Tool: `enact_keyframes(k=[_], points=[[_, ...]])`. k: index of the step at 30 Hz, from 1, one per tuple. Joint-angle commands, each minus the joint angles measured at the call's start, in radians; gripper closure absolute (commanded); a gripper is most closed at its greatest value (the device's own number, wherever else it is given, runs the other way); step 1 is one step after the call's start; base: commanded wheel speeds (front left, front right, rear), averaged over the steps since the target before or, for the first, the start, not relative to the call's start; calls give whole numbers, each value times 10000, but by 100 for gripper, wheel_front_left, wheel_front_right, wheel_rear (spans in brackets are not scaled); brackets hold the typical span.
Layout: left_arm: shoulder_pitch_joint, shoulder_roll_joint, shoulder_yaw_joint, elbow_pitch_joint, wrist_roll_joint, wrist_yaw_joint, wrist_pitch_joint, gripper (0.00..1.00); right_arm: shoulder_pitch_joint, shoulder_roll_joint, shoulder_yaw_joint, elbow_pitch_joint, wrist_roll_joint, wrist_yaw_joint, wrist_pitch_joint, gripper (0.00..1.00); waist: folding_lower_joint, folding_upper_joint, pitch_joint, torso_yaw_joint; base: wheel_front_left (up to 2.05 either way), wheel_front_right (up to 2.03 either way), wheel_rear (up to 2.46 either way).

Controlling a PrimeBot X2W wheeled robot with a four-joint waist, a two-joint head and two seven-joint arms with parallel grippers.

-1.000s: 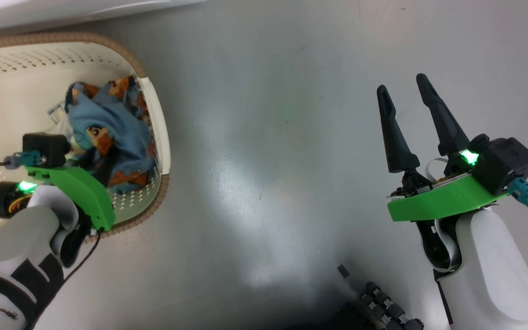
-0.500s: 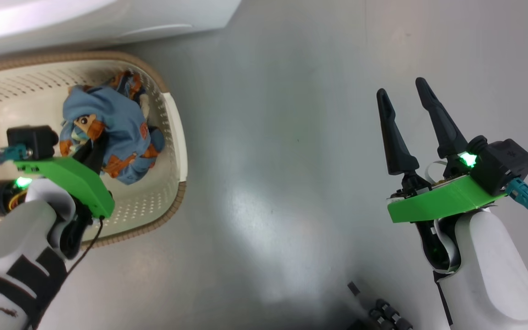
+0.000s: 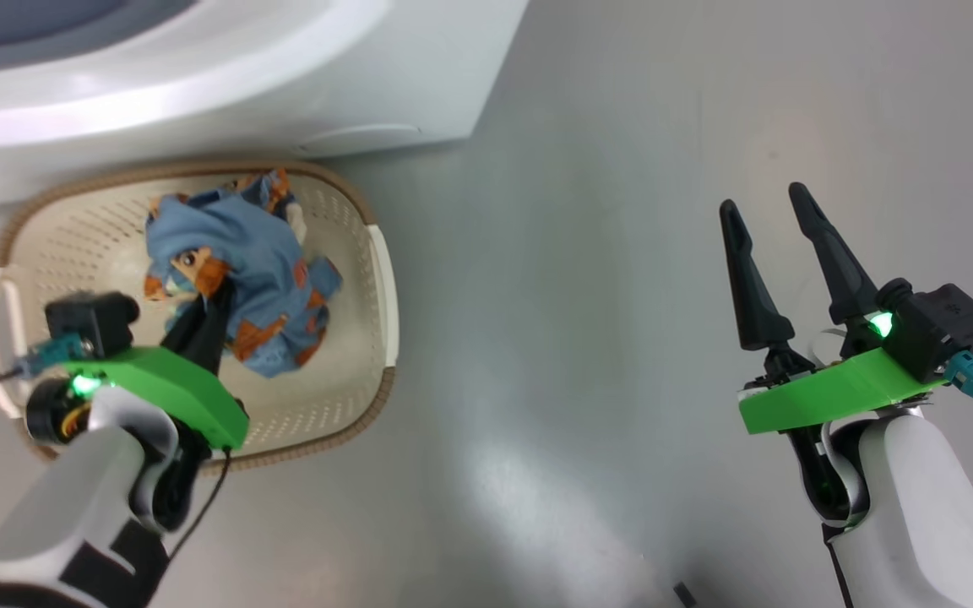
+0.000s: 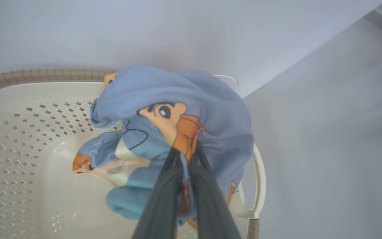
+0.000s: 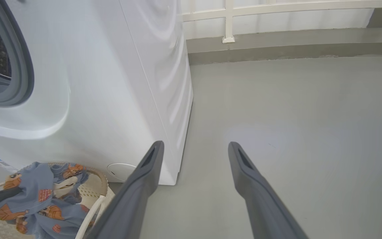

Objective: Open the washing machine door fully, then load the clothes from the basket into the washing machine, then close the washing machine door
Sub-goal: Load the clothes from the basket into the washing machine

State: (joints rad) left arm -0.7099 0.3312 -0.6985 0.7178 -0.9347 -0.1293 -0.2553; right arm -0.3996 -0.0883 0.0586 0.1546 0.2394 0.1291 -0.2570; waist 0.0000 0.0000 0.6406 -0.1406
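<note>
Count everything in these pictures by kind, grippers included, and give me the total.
washing machine: 1
basket: 1
bundle of clothes: 1, blue with orange print, pinched over the basket
grippers: 2, the left gripper shut on the bundle, the right gripper open over the floor
Total: 5

Bright, even, cool indoor light, shadows faint and diffuse; broad soft glare on the grey floor (image 3: 529,481), pinkish-white sheen along the washing machine (image 3: 199,118) front; left wrist view slightly soft, right wrist view bowed by wide-angle lens toward its edges.
</note>
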Motion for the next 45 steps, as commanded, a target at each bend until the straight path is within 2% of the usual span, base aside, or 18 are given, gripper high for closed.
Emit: enact_keyframes(k=[1,15,26,37,45], points=[[254,281,404,-220,175,-14,-64,100,397,-23,177,-167,9,16,-48,0,0,0,-553,340,0,0,0],[2273,-309,3274,-2083,2626,-14,-64,100,1087,-452,76,118,107,16,-48,0,0,0,-2063,878,0,0,0],[3688,-860,5254,-4011,4239,-14,-64,100,1645,-738,-163,100,164,16,-48,0,0,0,-2689,1336,0,0,0],[5148,-1357,6562,-5745,5277,-14,-64,100,2057,-880,-267,125,195,16,-48,0,0,0,-3110,1646,0,0,0],[6063,-1730,6991,-6759,5682,-14,-64,100,2417,-922,-333,142,231,16,-48,0,0,0,-3450,1821,0,0,0]])
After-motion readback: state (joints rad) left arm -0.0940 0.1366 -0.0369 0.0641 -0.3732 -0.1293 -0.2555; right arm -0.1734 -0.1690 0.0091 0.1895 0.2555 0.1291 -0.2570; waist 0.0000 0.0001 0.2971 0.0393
